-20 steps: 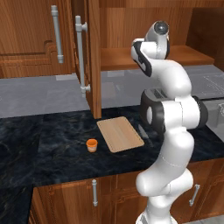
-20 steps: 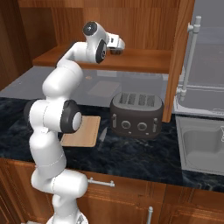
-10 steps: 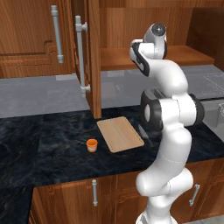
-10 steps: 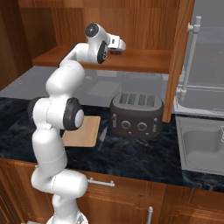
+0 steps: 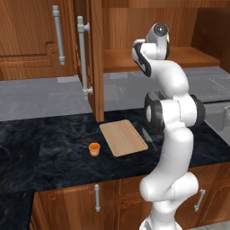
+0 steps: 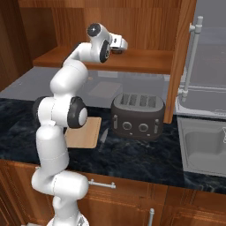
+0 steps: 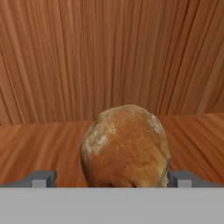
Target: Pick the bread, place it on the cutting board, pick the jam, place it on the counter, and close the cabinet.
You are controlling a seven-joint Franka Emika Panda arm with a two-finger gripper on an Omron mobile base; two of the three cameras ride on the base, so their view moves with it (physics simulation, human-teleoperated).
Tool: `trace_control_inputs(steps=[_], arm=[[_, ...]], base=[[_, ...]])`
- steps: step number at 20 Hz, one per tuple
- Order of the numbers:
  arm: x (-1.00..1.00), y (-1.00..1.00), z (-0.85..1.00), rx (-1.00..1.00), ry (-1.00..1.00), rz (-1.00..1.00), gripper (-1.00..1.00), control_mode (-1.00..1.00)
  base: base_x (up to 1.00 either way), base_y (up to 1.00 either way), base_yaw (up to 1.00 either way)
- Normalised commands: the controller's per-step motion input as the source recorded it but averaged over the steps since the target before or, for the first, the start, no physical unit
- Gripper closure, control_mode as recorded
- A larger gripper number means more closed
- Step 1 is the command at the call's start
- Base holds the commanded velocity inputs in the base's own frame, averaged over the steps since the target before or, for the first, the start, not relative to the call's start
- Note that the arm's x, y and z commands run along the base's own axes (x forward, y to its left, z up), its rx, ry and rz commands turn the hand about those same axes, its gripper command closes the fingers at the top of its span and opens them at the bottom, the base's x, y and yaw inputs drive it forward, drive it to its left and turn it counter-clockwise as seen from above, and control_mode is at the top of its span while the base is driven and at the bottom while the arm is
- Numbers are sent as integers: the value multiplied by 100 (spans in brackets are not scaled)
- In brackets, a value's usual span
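Note:
The bread [image 7: 126,146], a round brown mottled lump, sits on the wooden shelf inside the open cabinet [image 6: 132,62]. My gripper [image 7: 111,179] is level with it and open, one fingertip [image 7: 43,178] on each side of the loaf. In the right base view the gripper [image 6: 122,44] reaches over the shelf. The small orange jam [image 5: 94,148] stands on the dark counter [image 5: 45,152], just left of the tan cutting board [image 5: 123,137], which also shows behind the arm [image 6: 84,132]. The cabinet door [image 5: 92,58] stands open.
A dark toaster [image 6: 137,115] stands on the counter right of the cutting board, under the shelf. A sink [image 6: 203,145] lies at the far right. The other open cabinet door [image 6: 181,57], with a long grey handle [image 6: 193,57], juts out beside the toaster.
The arm has shifted only slightly; the hand stays over the cabinet shelf. The jam and the cutting board have not moved.

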Motion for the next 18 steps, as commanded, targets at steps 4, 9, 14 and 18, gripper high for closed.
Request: trace_control_inputs(steps=[4,9,14,18], arm=[[19,0,0,0,0,-2,-100,-100],[13,0,0,0,0,-2,-100,-100],[10,-3,-1,0,0,-5,-100,-100],[10,-5,-1,0,0,-6,-100,-100]], base=[[0,0,0],[0,0,0],[0,0,0],[0,0,0]])
